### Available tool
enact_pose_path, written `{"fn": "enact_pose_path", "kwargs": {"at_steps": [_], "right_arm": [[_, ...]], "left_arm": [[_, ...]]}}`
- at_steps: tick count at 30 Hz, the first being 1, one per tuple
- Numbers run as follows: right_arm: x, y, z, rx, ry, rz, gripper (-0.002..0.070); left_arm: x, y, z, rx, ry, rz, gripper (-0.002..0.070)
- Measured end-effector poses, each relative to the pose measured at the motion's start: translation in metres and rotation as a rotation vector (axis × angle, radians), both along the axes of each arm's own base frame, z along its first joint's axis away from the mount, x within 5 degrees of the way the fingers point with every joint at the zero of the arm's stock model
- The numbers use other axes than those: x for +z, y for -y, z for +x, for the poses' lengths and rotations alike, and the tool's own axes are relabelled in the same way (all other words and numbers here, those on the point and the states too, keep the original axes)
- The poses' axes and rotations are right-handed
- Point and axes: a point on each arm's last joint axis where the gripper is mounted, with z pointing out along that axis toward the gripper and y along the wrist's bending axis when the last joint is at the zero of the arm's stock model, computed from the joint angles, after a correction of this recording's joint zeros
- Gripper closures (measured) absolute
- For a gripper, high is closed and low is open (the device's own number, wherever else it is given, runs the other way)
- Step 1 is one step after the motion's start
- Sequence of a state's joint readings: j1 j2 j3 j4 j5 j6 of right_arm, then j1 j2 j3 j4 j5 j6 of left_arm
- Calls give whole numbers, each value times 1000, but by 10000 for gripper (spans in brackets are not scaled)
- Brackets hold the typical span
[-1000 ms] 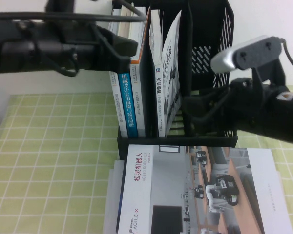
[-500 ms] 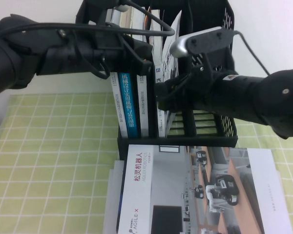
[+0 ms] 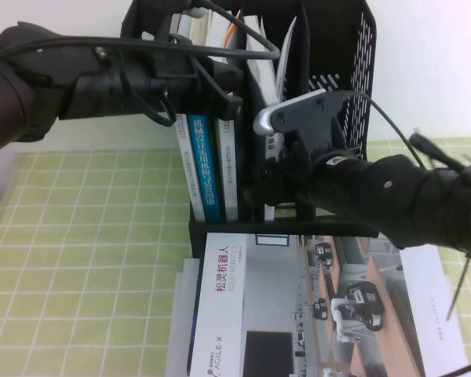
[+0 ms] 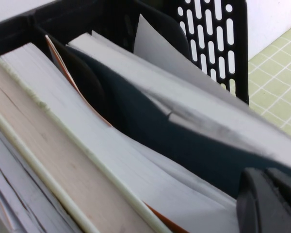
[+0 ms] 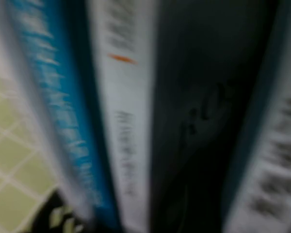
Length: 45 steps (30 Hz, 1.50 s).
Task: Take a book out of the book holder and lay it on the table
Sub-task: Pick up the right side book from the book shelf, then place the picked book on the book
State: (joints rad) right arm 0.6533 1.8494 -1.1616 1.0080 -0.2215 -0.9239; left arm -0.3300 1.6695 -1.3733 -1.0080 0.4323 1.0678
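Note:
The black book holder (image 3: 353,71) stands at the back middle of the table with several upright books. They include a blue-spined one (image 3: 204,173) and a white-spined one (image 3: 229,169). My left gripper (image 3: 224,88) reaches in from the left at the books' top edges. The left wrist view shows it (image 4: 269,204) by a dark blue cover (image 4: 174,141) and white page edges (image 4: 87,145). My right gripper (image 3: 263,177) is low at the holder's front, close against the spines. The right wrist view is blurred and shows a blue spine (image 5: 63,111) and a white spine (image 5: 126,121) close up.
A large book with a white and photo cover (image 3: 298,314) lies flat in front of the holder, over other flat sheets (image 3: 180,314). The green checked tablecloth (image 3: 78,259) covers the table. A white wall is behind the holder.
My right arm has swung left and down, in front of the holder's front. My left arm came forward over the book tops a second ago and has since held still.

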Motion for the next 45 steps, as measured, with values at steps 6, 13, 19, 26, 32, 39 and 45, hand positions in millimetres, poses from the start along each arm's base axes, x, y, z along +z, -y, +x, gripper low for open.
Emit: {"fn": "enact_pose_path", "kwargs": {"at_steps": [6,13,19,26,32,39,45], "right_arm": [[-13,-9,20,-34,49,-34,244],[-9,-16,24,-6,58,-27,551],[8,-12,20,-24,63,30,542],[86,4,0,-15,220,119,542],[168,35,-36,34,448,104,542],[243,84,-93,244,505,188,542],[287,118,-162,455,544,185,542]], "left_arm": [[0,0,0,1,0,0,678],[0,0,0,1,2,2,678],[0,0,0,1,2,2,678],[0,0,0,12,-14,-15,678],[0,0,0,25,-41,-39,678],[-1,-1,0,49,-71,-39,678],[0,-1,-1,53,-88,-49,678]]}}
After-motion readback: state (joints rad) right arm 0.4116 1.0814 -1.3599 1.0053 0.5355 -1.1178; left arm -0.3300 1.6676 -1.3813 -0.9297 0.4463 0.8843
